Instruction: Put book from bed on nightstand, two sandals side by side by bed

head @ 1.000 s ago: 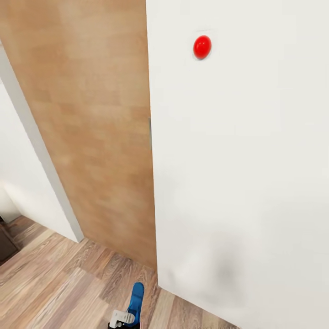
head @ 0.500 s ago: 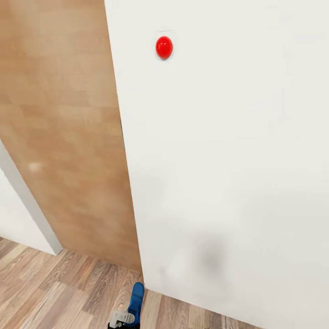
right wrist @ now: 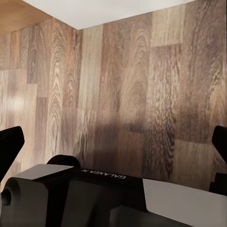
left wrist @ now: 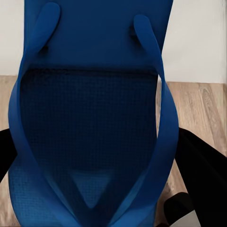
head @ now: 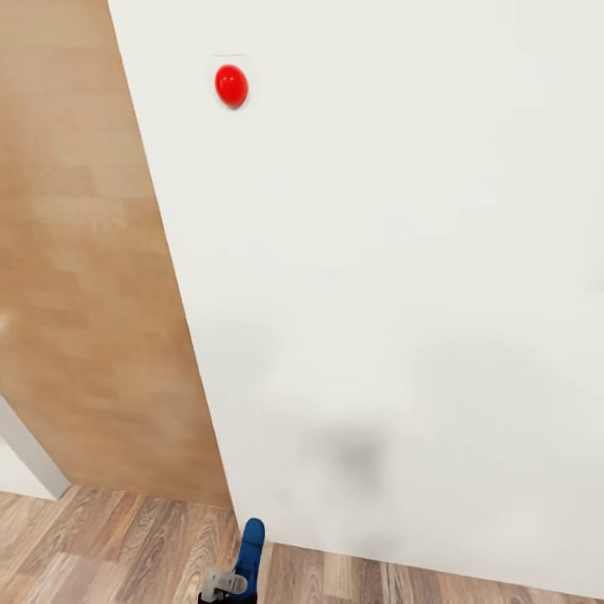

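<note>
One bright blue sandal (head: pixel 250 545) sticks up at the bottom edge of the head view, with my left gripper (head: pixel 225 585) shut on it. In the left wrist view the sandal (left wrist: pixel 90 118) is seen close up with its blue toe straps, and black fingers (left wrist: pixel 198 161) flank it on both sides. My right gripper (right wrist: pixel 113 142) hangs open over the brown plank floor (right wrist: pixel 123 80) with nothing between its fingers. The book, the bed and the nightstand are out of view.
A white wall (head: pixel 403 277) stands close in front, with a red round knob (head: pixel 231 85) high on it. A tan wood wall panel (head: pixel 84 294) is at the left. Plank floor (head: pixel 109 545) runs along the bottom.
The whole head view has shifted left, so the camera has turned right. The red knob and panel edge slid left in the picture. The sandal stays in my left gripper.
</note>
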Motion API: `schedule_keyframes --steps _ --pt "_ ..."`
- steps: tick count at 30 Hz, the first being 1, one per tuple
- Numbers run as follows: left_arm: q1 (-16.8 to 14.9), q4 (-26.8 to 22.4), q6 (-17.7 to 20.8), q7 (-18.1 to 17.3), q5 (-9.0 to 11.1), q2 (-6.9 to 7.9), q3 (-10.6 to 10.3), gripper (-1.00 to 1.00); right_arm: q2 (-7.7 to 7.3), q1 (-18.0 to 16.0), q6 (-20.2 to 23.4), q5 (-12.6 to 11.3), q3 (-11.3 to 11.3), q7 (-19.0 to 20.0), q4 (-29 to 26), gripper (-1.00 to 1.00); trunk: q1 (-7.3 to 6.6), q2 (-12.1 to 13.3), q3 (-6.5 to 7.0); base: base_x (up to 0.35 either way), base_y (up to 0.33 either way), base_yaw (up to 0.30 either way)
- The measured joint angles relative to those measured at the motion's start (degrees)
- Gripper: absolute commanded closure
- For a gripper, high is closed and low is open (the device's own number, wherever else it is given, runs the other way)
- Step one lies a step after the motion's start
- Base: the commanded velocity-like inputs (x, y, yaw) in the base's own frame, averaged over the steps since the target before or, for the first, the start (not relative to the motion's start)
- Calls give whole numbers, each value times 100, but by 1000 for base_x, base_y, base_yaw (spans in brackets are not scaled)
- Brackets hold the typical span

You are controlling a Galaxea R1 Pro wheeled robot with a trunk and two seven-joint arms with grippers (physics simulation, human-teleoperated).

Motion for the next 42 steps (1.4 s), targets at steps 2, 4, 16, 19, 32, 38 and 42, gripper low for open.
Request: schedule_keyframes --steps 2,4,16,19,32,38,42 --pt "0 1 0 0 2 1 0 100 0 0 0 0 0 0 0 -100 0 0 0 0 0 -282" --pt "0 1 0 0 1 2 0 100 0 0 0 0 0 0 0 -100 0 0 0 0 0 -282" --pt "0 -1 0 0 1 3 3 100 9 0 0 0 0 0 0 -100 0 0 0 0 0 -282" --pt "0 -1 0 0 4 1 1 100 9 0 0 0 0 0 0 -100 0 0 0 0 0 -282" --pt "0 -2 0 0 1 3 8 100 9 0 0 0 0 0 0 -100 0 0 0 0 0 -282" --pt "0 -3 0 0 4 5 8 100 0 0 0 0 0 0 0 -100 0 0 0 0 0 -282" --pt "0 -3 0 0 3 6 9 100 0 0 0 0 0 0 0 -100 0 0 0 0 0 -282"
